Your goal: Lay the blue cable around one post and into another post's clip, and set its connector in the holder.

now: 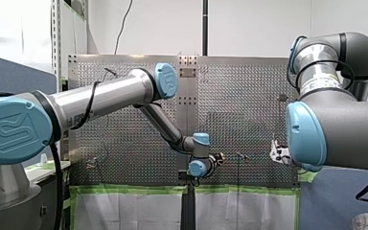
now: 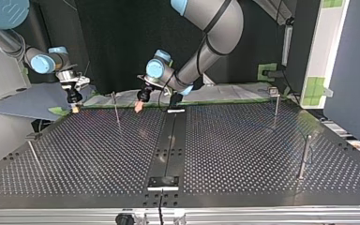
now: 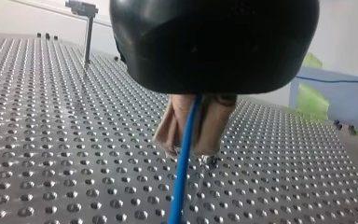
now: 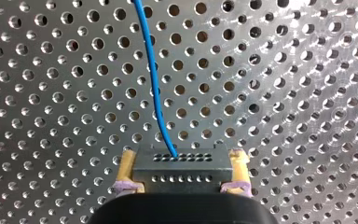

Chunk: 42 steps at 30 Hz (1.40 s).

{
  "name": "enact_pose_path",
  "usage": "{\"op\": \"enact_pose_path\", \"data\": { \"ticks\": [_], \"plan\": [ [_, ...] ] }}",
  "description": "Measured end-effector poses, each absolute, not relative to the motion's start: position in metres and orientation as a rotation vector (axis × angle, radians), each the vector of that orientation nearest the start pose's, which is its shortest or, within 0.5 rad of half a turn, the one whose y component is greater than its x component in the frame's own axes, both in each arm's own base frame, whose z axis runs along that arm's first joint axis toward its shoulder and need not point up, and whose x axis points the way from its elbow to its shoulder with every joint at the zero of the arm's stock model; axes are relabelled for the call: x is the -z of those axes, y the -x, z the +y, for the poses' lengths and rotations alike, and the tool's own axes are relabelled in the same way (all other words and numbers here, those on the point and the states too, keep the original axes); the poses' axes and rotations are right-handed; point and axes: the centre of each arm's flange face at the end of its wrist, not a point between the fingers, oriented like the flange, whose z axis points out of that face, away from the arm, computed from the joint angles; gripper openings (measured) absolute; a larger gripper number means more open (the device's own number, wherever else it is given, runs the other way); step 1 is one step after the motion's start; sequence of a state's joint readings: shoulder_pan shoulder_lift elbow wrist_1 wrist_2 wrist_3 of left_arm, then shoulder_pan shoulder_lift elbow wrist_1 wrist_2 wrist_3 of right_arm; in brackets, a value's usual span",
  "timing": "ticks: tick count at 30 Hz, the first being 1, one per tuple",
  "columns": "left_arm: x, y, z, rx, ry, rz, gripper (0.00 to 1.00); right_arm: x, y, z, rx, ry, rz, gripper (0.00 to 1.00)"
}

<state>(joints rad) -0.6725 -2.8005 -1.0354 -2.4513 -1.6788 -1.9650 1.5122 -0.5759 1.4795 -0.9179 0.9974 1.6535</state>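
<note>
**Now both claws hold the cable, and nothing is routed**

My right gripper (image 4: 182,158) is clamped on the black connector (image 4: 182,170). Its yellow pads press the connector's two ends, so the blue cable (image 4: 154,93) leaves freely from the face ahead. My left gripper (image 3: 190,150) is closed on the cable itself, with beige pads pinching the strand, which runs on past the fingertips above the table (image 3: 51,140). I judge that this split lets one gripper steer the slack round a post while the other keeps the connector ready for the holder.

In the top view both grippers hang just over the table's far edge. The right one is near the far left corner and the left one is nearer the middle, with one post between them. The one clip (image 3: 81,5) I can make out, atop a post in the left wrist view, is well apart from the cable. The task looks to be at its start.

Counts:
- Two grippers, one cable and one connector.
- Four posts (image 2: 116,108) (image 2: 275,104) (image 2: 304,157) (image 2: 33,152), two by the far edge and one by each side edge.
- One dark block (image 2: 164,182) by the near edge's middle, likely the holder.
</note>
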Motion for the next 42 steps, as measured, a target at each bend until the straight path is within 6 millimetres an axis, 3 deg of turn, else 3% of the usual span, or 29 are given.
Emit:
{"op": "enact_pose_path", "data": {
  "ticks": [1,2,3,10,22,28,35,42],
  "plan": [
    [0.046,-0.55,-0.595,0.752,-0.145,1.62,0.52,0.013,-0.147,-0.694,-1.637,-1.55,-0.983,0.0],
    [0.045,-0.55,-0.596,0.759,-0.155,1.622,0.72,0.013,-0.148,-0.694,-1.637,-1.551,-0.982,0.0],
    [0.045,-0.549,-0.596,0.764,-0.164,1.625,1.0,0.013,-0.148,-0.693,-1.638,-1.553,-0.982,0.0],
    [0.04,-0.542,-0.602,0.777,-0.248,1.656,1.0,0.013,-0.149,-0.693,-1.643,-1.555,-0.983,0.0],
    [0.045,-0.535,-0.591,0.626,-0.297,1.728,1.0,0.014,-0.152,-0.692,-1.648,-1.559,-0.987,0.0],
    [0.035,-0.526,-0.581,0.537,-0.325,1.766,1.0,0.014,-0.152,-0.692,-1.651,-1.559,-0.99,0.0],
    [0.018,-0.505,-0.575,0.482,-0.409,1.809,1.0,0.014,-0.154,-0.691,-1.661,-1.563,-0.99,0.0],
    [0.03,-0.474,-0.573,0.438,-0.527,1.875,1.0,0.014,-0.154,-0.691,-1.663,-1.565,-0.992,0.0]
  ]
}}
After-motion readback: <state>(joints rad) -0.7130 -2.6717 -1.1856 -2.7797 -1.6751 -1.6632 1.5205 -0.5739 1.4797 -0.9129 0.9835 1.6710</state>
